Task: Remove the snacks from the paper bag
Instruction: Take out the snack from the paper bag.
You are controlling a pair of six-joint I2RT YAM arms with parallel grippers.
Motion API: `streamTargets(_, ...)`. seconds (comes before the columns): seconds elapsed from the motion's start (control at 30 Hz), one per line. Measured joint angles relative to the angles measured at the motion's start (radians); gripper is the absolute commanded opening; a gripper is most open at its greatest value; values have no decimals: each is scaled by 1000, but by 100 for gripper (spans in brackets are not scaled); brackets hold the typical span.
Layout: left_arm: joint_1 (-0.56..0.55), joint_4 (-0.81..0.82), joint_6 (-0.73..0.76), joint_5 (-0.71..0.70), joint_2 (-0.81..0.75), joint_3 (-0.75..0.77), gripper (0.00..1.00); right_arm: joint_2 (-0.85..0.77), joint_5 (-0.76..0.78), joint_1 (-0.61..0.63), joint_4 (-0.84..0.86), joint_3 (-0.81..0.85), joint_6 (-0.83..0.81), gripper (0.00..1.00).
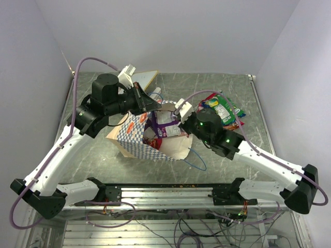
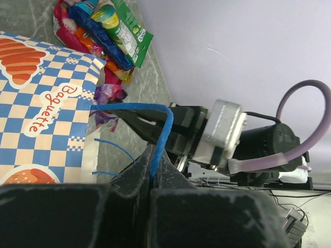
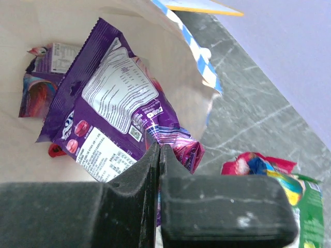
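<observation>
The paper bag (image 1: 135,139) lies on its side at the table's middle, mouth toward the right. My left gripper (image 1: 153,104) is shut on the bag's blue string handle (image 2: 161,129), pinched between the tips of the gripper (image 2: 153,157). My right gripper (image 1: 177,123) is at the bag's mouth, shut (image 3: 158,149) on the right end of a purple packet (image 3: 111,101) that lies inside the bag. A second purple-pink packet (image 3: 40,77) lies deeper in the bag. A pile of snacks (image 1: 225,110) in red, blue and green lies on the table to the right of the bag.
A flat white board with a wooden edge (image 1: 147,78) stands at the back behind the left gripper. A loose blue string handle (image 1: 196,161) trails in front of the bag. Walls close in on the left, back and right.
</observation>
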Motion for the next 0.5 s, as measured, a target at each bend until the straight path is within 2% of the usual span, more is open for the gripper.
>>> streamTargets(0.2, 0, -21, 1, -5, 0, 0, 7, -89, 100, 0, -113, 4, 39, 0)
streamTargets(0.5, 1, -100, 32, -66, 30, 35, 7, -160, 341, 0, -302, 154, 108, 0)
